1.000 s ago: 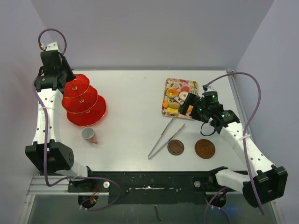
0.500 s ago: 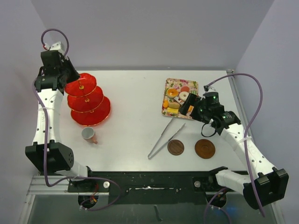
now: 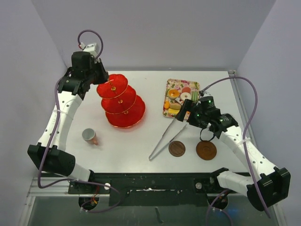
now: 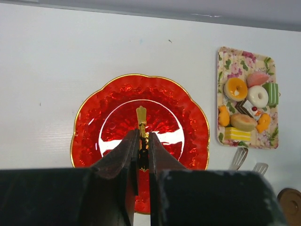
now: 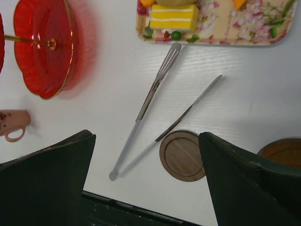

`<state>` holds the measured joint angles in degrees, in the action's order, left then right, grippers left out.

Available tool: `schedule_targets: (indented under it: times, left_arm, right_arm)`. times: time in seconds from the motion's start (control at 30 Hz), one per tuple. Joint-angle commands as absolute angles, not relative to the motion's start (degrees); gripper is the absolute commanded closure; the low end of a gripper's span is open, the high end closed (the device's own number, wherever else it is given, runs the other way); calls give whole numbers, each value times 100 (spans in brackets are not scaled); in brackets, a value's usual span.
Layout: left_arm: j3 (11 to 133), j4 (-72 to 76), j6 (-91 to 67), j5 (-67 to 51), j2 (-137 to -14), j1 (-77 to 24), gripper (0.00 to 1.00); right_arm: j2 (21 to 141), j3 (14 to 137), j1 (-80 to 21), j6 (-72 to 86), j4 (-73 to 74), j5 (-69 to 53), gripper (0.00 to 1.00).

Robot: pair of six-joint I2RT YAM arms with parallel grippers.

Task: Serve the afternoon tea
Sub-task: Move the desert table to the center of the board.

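The red three-tier stand [image 3: 123, 104] is at the table's left-middle. My left gripper [image 3: 104, 78] is shut on its gold handle [image 4: 141, 115], right above the stand's tiers [image 4: 181, 123]. Small cakes and sweets [image 3: 177, 100] lie on a floral tray [image 3: 170, 84] at the back right. The pink cup [image 3: 89, 136] stands upright at the front left. Two brown saucers [image 3: 177, 149] [image 3: 206, 150] sit at the front right. My right gripper [image 3: 190, 111] is open and empty, above the tongs and the left saucer [image 5: 181, 156]. The light-blue cup is out of view.
Metal tongs [image 3: 166, 137] lie spread open between the tray and the left saucer, also in the right wrist view [image 5: 155, 94]. The tray's near edge with a yellow cake [image 5: 175, 16] shows there. Walls close in the table at the back and both sides.
My left gripper has moved the red stand to the right, from the far left edge towards the table's middle. My right gripper has shifted slightly left and nearer.
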<state>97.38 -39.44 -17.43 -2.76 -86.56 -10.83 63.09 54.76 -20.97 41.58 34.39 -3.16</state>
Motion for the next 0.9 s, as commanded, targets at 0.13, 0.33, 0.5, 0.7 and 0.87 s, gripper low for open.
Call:
schedule_targets:
  times: [0.13, 0.33, 0.5, 0.7, 0.87]
  left_arm:
    - [9151, -2758, -1653, -75, -8010, -1182, 90]
    - [9714, -3179, -1212, 26, -8401, -1638, 92]
    - [10072, -3745, -798, 884, -8713, -1953, 98]
    - [9708, -3562, -783, 1168, -8464, -1960, 81]
    - [9468, -3377, -769, 1359, -8221, -1928, 60]
  right_arm:
    - [6419, 5075, -3643, 5576, 3641, 953, 2]
    - [7447, 5328, -4714, 6689, 3851, 1964, 2]
    - [8192, 5719, -5262, 7112, 3799, 2173, 2]
    - [9092, 6405, -5647, 8050, 4353, 2563, 2]
    - [9513, 6714, -5668, 8775, 4950, 2717, 2]
